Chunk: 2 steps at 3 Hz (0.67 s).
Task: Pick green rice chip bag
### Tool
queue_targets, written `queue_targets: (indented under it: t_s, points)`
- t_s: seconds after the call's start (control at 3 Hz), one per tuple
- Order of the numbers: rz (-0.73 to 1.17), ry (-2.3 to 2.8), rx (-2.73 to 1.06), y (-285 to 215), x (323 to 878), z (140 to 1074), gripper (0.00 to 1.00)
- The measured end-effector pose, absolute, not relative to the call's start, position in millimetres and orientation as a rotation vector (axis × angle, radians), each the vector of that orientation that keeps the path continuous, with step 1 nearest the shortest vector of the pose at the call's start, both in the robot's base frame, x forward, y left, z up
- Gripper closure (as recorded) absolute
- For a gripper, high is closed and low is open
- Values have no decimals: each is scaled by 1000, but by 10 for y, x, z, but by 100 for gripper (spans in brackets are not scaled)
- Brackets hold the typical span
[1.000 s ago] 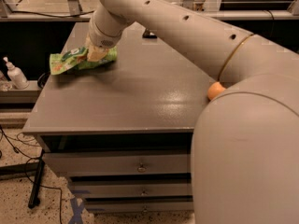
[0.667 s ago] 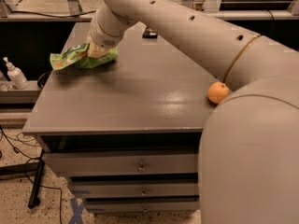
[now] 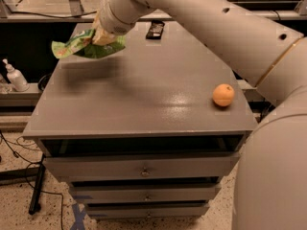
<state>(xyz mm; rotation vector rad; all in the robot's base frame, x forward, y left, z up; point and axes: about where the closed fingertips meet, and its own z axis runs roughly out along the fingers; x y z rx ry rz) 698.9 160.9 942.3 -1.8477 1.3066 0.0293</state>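
The green rice chip bag (image 3: 79, 45) is a crinkled light-green pouch. It hangs in the air above the far left part of the grey cabinet top (image 3: 144, 90), and its shadow lies on the surface below it. My gripper (image 3: 103, 36) is shut on the bag's right part, at the end of my large white arm (image 3: 201, 18), which reaches in from the right. The fingers are mostly hidden behind the bag and the wrist.
An orange (image 3: 223, 95) sits on the right side of the top. A small dark flat packet (image 3: 155, 29) lies at the far edge. Drawers (image 3: 142, 168) are below the top. A white pump bottle (image 3: 14, 76) stands on a shelf at the left.
The bag was lying on the cabinet top under my gripper; now it is lifted off the surface in my gripper. My arm has moved, showing more of the orange.
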Motion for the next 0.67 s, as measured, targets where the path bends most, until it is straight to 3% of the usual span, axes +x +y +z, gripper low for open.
queue_targets:
  t_s: [0.67]
  points:
    - [10, 1217, -1765, 1444, 6928, 9853, 100]
